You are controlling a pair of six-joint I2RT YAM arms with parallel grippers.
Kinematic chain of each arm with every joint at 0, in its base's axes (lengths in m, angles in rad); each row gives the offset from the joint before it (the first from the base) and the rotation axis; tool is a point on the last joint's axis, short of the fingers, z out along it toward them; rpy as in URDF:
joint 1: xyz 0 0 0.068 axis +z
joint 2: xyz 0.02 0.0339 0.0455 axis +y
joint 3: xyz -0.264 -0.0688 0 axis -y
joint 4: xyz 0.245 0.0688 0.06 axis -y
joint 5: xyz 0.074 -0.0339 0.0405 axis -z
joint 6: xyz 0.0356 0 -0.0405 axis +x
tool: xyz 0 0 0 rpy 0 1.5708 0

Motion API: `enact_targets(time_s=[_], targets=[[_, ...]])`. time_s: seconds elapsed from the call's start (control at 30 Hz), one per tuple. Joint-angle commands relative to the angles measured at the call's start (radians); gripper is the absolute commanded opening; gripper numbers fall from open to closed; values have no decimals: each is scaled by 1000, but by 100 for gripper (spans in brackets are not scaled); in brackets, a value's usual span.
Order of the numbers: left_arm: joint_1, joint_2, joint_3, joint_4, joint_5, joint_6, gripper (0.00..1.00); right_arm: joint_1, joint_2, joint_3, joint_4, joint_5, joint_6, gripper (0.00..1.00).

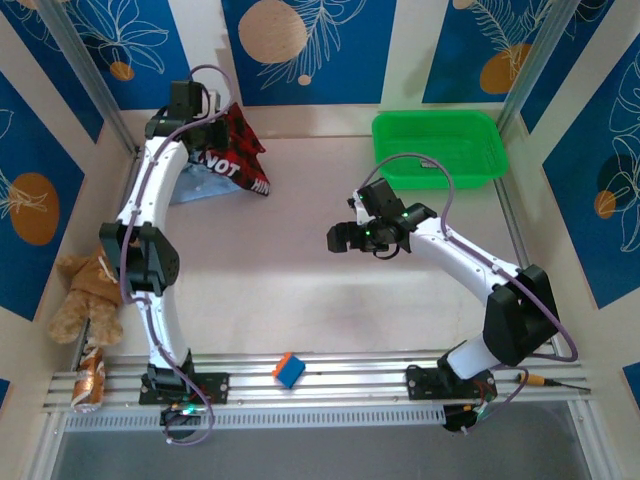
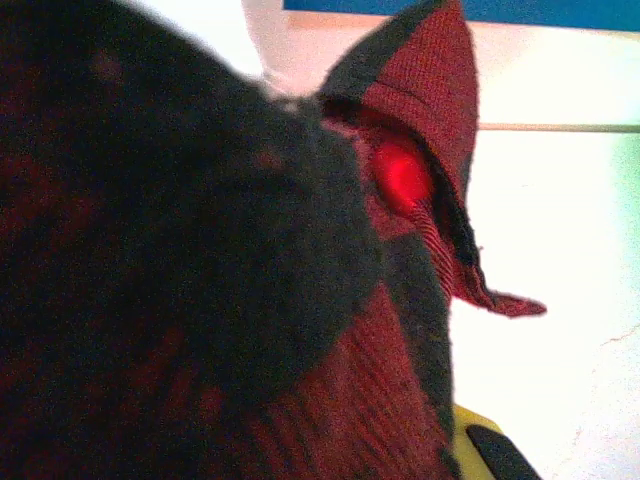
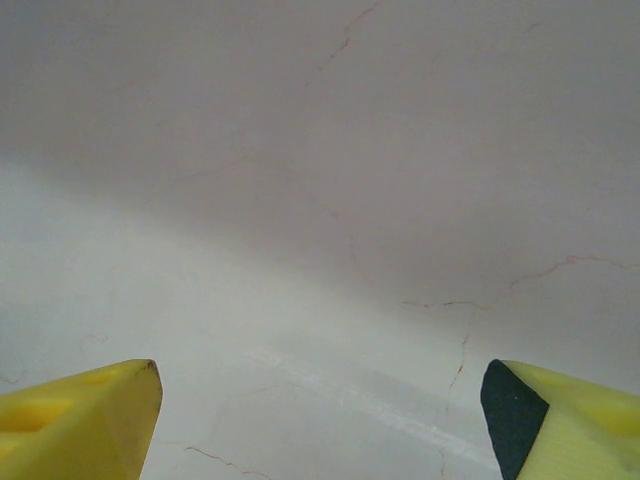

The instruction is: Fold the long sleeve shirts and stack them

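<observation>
left jaws clamped on flannel [image 1: 238, 150], holding it up over blue shirt [image 1: 192, 192], probably to separate them. right jaws apart above tabletop [image 1: 300, 290], waiting to assist.

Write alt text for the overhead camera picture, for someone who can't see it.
The left gripper pinches a red-and-black checked flannel shirt into a raised peak at the far left corner of the pale table, over a light blue cloth shirt. The right gripper hangs open above the table's middle, with a green plastic basket at the far right.
</observation>
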Motion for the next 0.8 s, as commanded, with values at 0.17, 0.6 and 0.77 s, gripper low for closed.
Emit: enact_targets(time_s=[0.17, 0.6, 0.77], targets=[[17, 82, 247, -60, 51, 10, 0, -4, 7, -25, 7, -20, -5, 84], [118, 152, 323, -102, 84, 62, 0, -13, 7, -36, -3, -28, -10, 84], [159, 180, 246, -85, 26, 124, 0, -12, 15, -32, -6, -35, -4, 83]])
